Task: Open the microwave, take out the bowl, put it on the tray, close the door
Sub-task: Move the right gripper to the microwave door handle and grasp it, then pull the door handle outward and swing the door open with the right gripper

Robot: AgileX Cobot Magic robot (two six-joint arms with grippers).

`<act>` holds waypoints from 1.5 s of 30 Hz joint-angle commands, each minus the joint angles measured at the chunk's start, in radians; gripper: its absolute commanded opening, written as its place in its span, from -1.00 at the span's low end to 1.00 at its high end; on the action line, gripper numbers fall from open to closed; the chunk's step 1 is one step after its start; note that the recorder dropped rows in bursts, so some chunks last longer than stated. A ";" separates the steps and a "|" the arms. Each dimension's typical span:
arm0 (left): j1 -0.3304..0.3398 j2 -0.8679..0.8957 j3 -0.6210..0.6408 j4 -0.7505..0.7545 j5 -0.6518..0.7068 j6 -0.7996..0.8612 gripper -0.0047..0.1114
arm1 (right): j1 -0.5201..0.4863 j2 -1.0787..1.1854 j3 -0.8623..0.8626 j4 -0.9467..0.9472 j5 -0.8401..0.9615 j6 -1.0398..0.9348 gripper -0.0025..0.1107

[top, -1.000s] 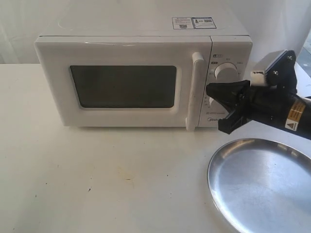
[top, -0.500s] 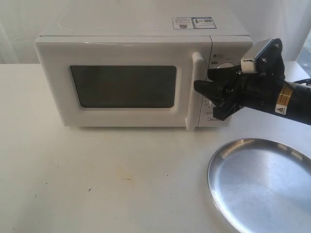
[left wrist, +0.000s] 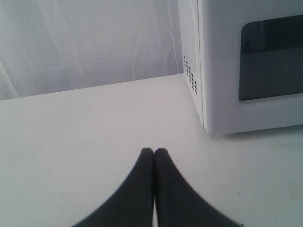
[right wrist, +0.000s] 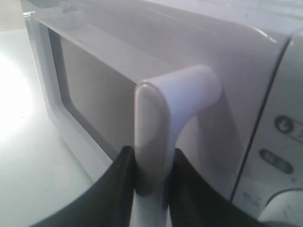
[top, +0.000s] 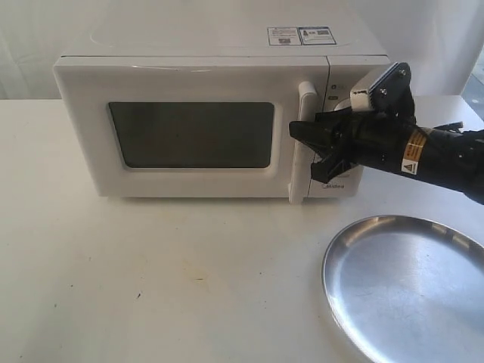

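The white microwave point(top: 204, 45) stands at the back of the table with its door point(top: 91, 136) closed. My right gripper point(top: 304, 149) reaches in from the right and is shut on the door's vertical white bar handle point(top: 306, 102). In the right wrist view the handle point(right wrist: 156, 113) runs between the two black fingers point(right wrist: 120, 179), which touch it on both sides, my right gripper point(right wrist: 150, 158) closed around it. The bowl is hidden. The steel tray point(top: 408, 287) lies at the front right. My left gripper point(left wrist: 154, 151) is shut and empty over the table beside the microwave's side point(left wrist: 191, 56).
The control panel with its knobs point(top: 340, 102) sits right behind my right arm. The tray reaches past the right edge of the exterior view. A white curtain point(left wrist: 85, 42) hangs behind the table. The left arm is outside the exterior view.
My right gripper has moved left and slightly up, from in front of the knobs to the door handle, and its fingers now sit on both sides of it. The door has stayed closed.
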 commanded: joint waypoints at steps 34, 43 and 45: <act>-0.004 -0.002 -0.003 -0.008 -0.006 0.000 -0.92 | 0.020 -0.399 0.191 -0.708 -0.248 0.507 -0.83; -0.004 -0.002 -0.003 -0.008 -0.006 0.000 -0.92 | 0.022 -0.512 0.258 -0.640 -0.112 0.497 -0.66; -0.004 -0.002 -0.003 -0.008 -0.006 0.000 -0.92 | 0.050 -0.480 0.266 -0.426 0.127 0.431 -0.95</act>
